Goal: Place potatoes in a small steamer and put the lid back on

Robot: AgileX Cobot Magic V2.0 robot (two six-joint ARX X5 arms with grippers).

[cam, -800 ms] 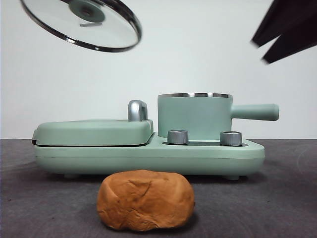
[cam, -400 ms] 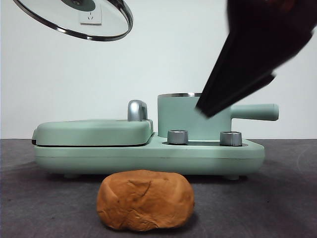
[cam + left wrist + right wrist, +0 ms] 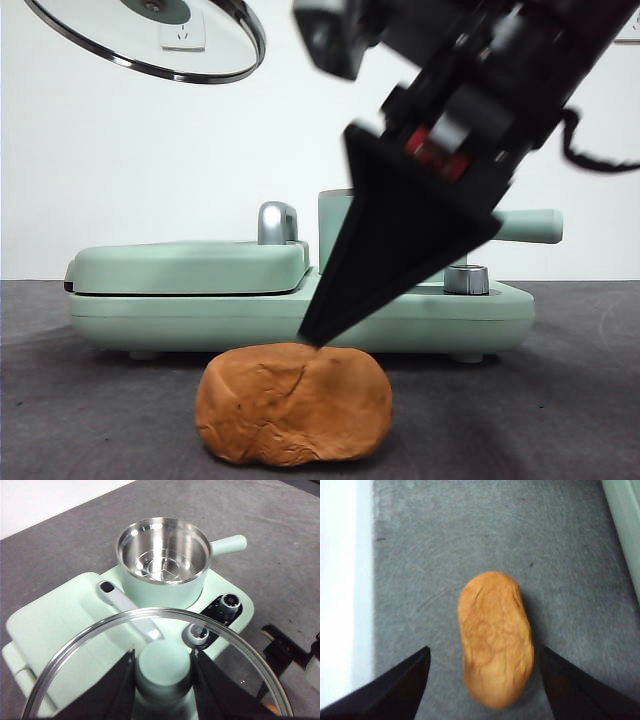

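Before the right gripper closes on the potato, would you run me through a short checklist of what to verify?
1. Right gripper jaws open wide, one on each side of the potato: ok.
2. Potato lying free on the grey table, nothing touching it: ok.
3. Steamer uncovered, steel inside bare: ok.
4. Lid held up by its knob in the left gripper, away from the pot: ok.
5. Jaws low enough to grip the potato's sides: cannot tell; in the front view a tip is only at its top.

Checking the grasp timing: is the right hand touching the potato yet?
Apart. The right wrist view shows the right hand open, bare mat between each jaw and the potato.
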